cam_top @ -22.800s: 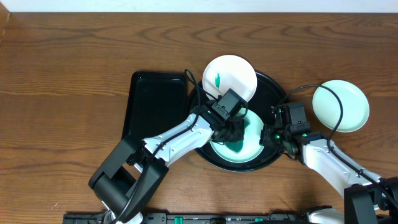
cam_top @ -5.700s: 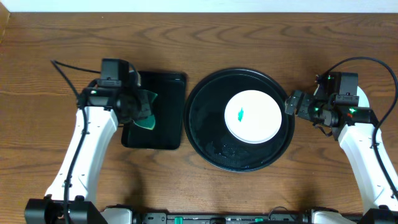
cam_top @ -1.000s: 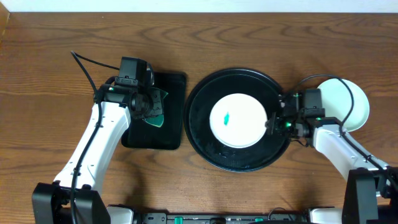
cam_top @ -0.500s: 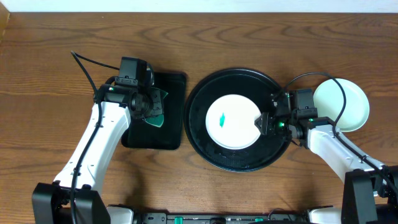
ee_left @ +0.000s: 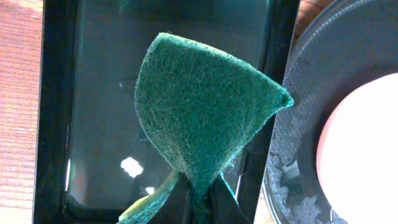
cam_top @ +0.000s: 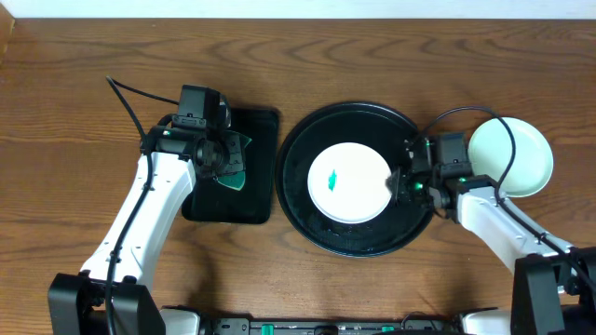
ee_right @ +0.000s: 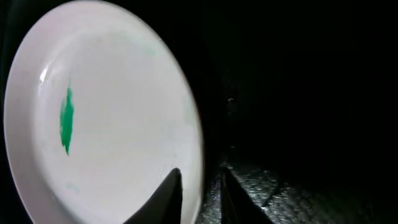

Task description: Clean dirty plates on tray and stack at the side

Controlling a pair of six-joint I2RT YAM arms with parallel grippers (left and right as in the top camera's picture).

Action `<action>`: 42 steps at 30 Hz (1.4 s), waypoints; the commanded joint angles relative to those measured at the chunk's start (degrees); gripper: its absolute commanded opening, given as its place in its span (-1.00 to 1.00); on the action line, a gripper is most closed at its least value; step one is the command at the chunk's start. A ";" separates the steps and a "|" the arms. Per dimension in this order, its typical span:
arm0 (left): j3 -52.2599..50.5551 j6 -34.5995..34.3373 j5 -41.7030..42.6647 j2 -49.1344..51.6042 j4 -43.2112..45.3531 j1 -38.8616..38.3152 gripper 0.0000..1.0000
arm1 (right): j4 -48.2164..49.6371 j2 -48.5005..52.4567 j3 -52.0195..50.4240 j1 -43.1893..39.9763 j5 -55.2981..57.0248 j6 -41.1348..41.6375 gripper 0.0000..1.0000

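Note:
One dirty plate (cam_top: 346, 181), white with a small green smear (cam_top: 333, 180), lies in the round black tray (cam_top: 363, 240). My right gripper (cam_top: 396, 181) sits at the plate's right rim. In the right wrist view its jaws (ee_right: 200, 193) are part open across the rim of the plate (ee_right: 112, 112), one finger over the plate and the other on the tray side. My left gripper (cam_top: 223, 160) hovers over the rectangular black tray (cam_top: 251, 209), shut on a green sponge (ee_left: 205, 112) that fans out ahead of the gripper (ee_left: 198, 208).
A pale-mint plate (cam_top: 521, 158) rests on the wooden table right of the round tray, partly behind my right arm's cable. The round tray's floor (ee_right: 298, 124) looks wet. Bare wood surrounds both trays.
My right gripper slid left along the tray with the plate shifting left, and its jaws are now part open at the plate's rim. The left arm rose and carried the sponge over to the rectangular tray.

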 commanded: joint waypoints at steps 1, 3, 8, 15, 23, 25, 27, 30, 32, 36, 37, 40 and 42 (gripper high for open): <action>-0.42 -0.50 -0.55 0.13 0.07 -0.09 -0.83 | 0.00 0.15 -0.55 2.91 0.20 -0.09 -0.21; -0.42 -0.50 -0.55 0.13 0.04 -0.09 -0.83 | -0.07 0.15 -0.55 3.04 0.17 -0.09 -0.21; -0.42 -0.50 -0.55 0.13 0.09 -0.09 -0.83 | 0.02 0.15 -0.55 1.95 2.54 -4.13 0.93; -0.42 -0.50 -0.55 0.13 0.09 -0.09 -0.83 | 0.00 0.15 -0.55 1.31 2.78 -4.37 -0.18; -0.42 -0.50 -0.55 0.13 0.11 -0.09 -0.84 | 0.04 0.15 -1.11 1.75 2.78 -4.39 -0.53; -0.42 -0.50 -0.55 0.13 0.11 -0.09 -0.83 | 0.02 0.15 -1.11 2.10 2.84 -4.39 -0.60; -0.42 -0.50 -0.55 0.13 0.28 -0.09 -0.83 | -0.07 0.15 -1.16 2.29 2.97 -4.37 -0.69; -0.42 -0.52 -0.55 0.13 0.74 -0.09 -0.84 | -0.33 0.15 -1.18 2.49 2.99 -4.20 -0.84; -0.42 -0.52 -0.55 0.13 0.94 -0.09 -0.83 | -0.68 0.15 -1.18 2.49 2.97 -4.17 -0.89; -0.42 -0.52 -0.55 0.13 1.14 -0.09 -0.84 | -1.77 0.15 -1.31 2.49 2.97 -2.23 -0.83; -0.42 -0.52 -0.55 0.13 1.22 -0.09 -0.84 | -1.70 0.15 -1.55 2.49 2.97 -1.81 -0.82; -0.42 -0.50 -0.55 0.13 1.60 -0.09 -0.84 | -1.49 0.15 -1.81 2.49 2.95 -1.55 -0.87; -0.42 -0.50 -0.55 0.13 1.62 -0.09 -0.83 | -1.46 0.15 -1.81 2.51 2.84 -1.25 -0.97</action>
